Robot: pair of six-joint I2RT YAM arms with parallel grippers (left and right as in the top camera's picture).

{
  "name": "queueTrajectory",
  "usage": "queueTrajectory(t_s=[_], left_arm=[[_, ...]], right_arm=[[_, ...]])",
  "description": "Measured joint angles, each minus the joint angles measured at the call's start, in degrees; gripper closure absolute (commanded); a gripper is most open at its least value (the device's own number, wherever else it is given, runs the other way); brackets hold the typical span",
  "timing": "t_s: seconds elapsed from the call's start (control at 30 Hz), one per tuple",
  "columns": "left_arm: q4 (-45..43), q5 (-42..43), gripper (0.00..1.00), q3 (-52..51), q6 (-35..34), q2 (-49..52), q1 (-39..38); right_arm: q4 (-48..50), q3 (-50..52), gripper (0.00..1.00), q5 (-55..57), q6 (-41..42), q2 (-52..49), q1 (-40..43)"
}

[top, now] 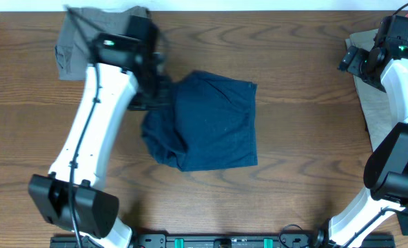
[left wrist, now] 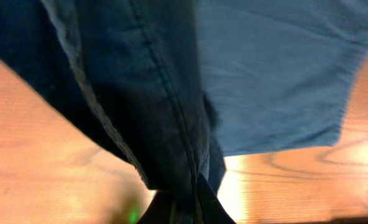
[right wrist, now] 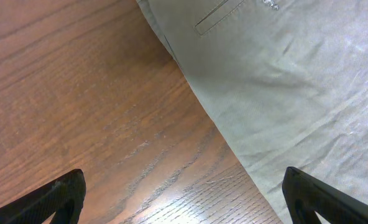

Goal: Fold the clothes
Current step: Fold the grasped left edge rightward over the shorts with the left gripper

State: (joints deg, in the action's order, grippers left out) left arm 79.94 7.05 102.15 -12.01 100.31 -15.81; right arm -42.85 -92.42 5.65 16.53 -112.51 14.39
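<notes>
Overhead: L arm [top: 97,131] runs from its base at bottom left diagonally up across the table [top: 293,172]. The L gripper [top: 156,93] sits at the left edge of the navy shorts [top: 214,120], which lie rumpled mid-table. Grey-olive pair [top: 73,41] is at top left, partly under the arm. R arm [top: 397,76] is folded back at the right edge, R gripper [top: 349,60] over bare wood just beside the beige pair [top: 369,103].

L wrist: navy shorts [left wrist: 171,93] fill most of the view, a seamed fold bunching down into the L gripper [left wrist: 184,211], which is clenched on that cloth. Wood shows on both sides.

R wrist: R gripper [right wrist: 184,205] is spread wide, fingers [right wrist: 53,199] in the bottom corners, nothing betw. them, touching nothing. Below: wood, and the beige pair [right wrist: 283,81] w/ a pocket slit [right wrist: 215,15].
</notes>
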Motion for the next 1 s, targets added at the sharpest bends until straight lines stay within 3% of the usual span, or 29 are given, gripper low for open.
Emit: queueTrajectory(t_s=[0.3, 0.77, 0.83, 0.87, 0.9, 1.0], left_arm=[[-7.3, 0.0, 0.94, -1.2, -2.3, 2.9, -12.0], [-19.7, 2.0, 0.93, -3.3, -3.0, 13.7, -18.0], [-20.5, 2.3, 0.83, -3.3, -3.0, 14.8, -18.4], [-20.7, 2.4, 0.65, -3.3, -2.9, 15.3, -18.5], [-20.7, 2.6, 0.56, -3.3, -2.9, 15.7, -18.7], [-20.8, 3.3, 0.41, -3.3, -3.3, 16.6, -19.0]], right_arm=[[0.0, 0.0, 0.01, 0.0, 0.0, 0.0, 0.0], [0.0, 0.0, 0.01, 0.0, 0.0, 0.0, 0.0], [0.0, 0.0, 0.01, 0.0, 0.0, 0.0, 0.0], [0.0, 0.0, 0.01, 0.0, 0.0, 0.0, 0.0], [0.0, 0.0, 0.01, 0.0, 0.0, 0.0, 0.0], [0.0, 0.0, 0.01, 0.0, 0.0, 0.0, 0.0]])
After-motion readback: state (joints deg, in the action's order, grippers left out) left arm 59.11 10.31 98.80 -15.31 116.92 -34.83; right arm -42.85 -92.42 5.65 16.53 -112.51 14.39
